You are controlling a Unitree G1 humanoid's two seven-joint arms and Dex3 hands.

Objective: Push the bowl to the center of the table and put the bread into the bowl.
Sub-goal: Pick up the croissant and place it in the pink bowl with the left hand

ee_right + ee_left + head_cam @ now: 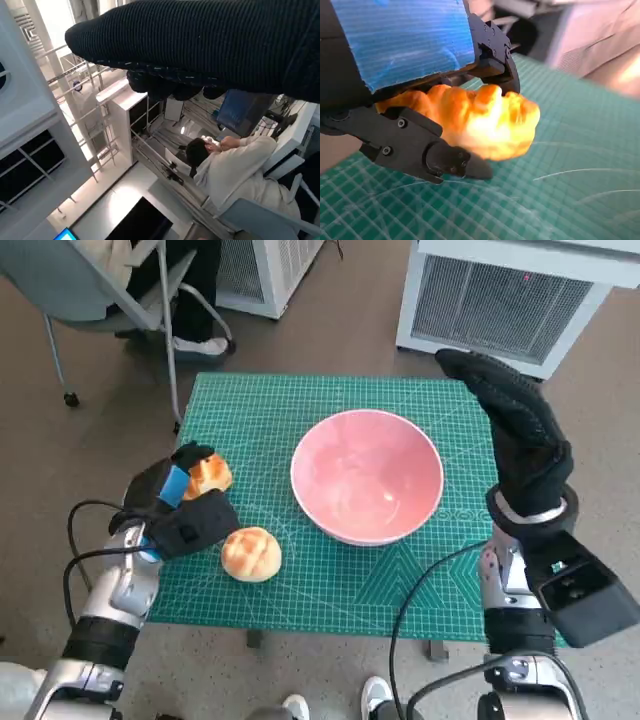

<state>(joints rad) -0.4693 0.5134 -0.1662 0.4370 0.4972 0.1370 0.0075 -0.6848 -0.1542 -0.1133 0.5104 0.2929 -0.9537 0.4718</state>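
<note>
Two bread rolls show in my head view: one (251, 553) lying loose on the green mat (300, 410) near the front edge of the table, the other, the held roll (210, 475), in my left robot hand (180, 510) at the mat's left side. The pink bowl (367, 488) sits roughly mid-table, a little to the right, and holds nothing. I judge the pushing step done or nearly so, and the bread step just starting. My right robot hand (515, 430) stands upright past the bowl's right rim, fingers extended and together, holding nothing; I can't tell whether it touches the bowl.

From the left wrist view, the black fingers (420, 145) close round the golden, craggy roll from both sides, with the blue-taped back above it. The grip looks firm, and the roll appears to sit just above the mat, though I can't be sure it is lifted.

The right wrist view gives me mostly the glove (200, 45) as a dark band, with a person seated beyond at a desk; the bowl is out of frame.

Next, I reckon I need to raise the roll clear of the rim, carry it rightward over the bowl, and let go low.

I can read no brand, label or writing; any small markings along the mat's printed grid lines are too fine to make out.
</note>
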